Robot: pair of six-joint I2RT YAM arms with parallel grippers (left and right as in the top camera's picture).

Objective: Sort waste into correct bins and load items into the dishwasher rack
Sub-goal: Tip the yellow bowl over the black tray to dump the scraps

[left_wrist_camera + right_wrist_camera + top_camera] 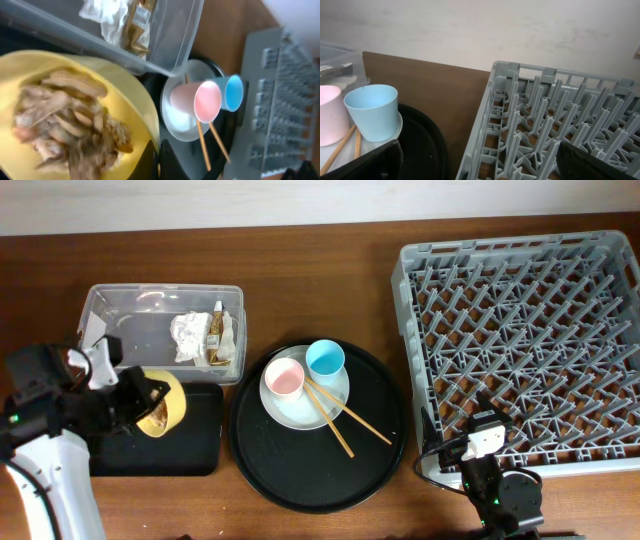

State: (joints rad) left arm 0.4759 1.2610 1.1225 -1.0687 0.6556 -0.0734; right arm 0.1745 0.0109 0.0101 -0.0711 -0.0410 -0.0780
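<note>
Left gripper is clamped tight on the yellow bowl, tipping it over the shallow black tray so the food scraps slide out, I'd guess, while right gripper sits wide open by the dishwasher rack.

The overhead view looks down at a slant on the whole desk. The left wrist view hangs close above the yellow bowl near the left edge. The right wrist view looks low from the front edge. Both wrist views share the blue cup and dishwasher rack.
</note>
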